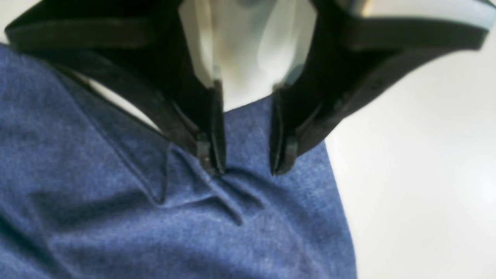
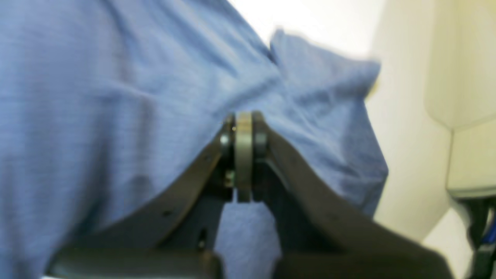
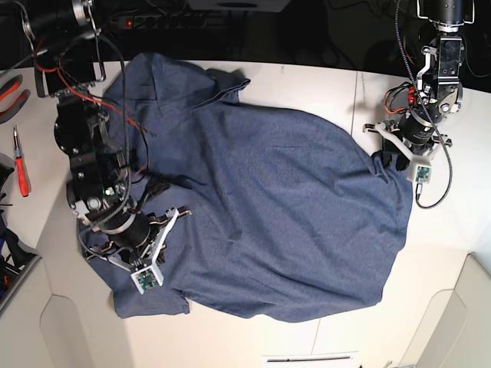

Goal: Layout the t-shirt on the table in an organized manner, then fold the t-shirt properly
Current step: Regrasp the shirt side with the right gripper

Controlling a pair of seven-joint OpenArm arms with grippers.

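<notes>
t-shirt (image 3: 261,207) spread wrinkled over table (image 3: 322,84) | right gripper (image 2: 243,155) clamped tight, empty above the fabric (near a sleeve) | left gripper (image 1: 245,164) jaws parted, tips pressing onto cloth at shirt's edge, nothing gripped

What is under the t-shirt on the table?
The t-shirt lies spread over the cream table, whose bare top shows all around it. What lies beneath the cloth cannot be seen; it covers that part fully. No lettering shows on the upper side.
</notes>
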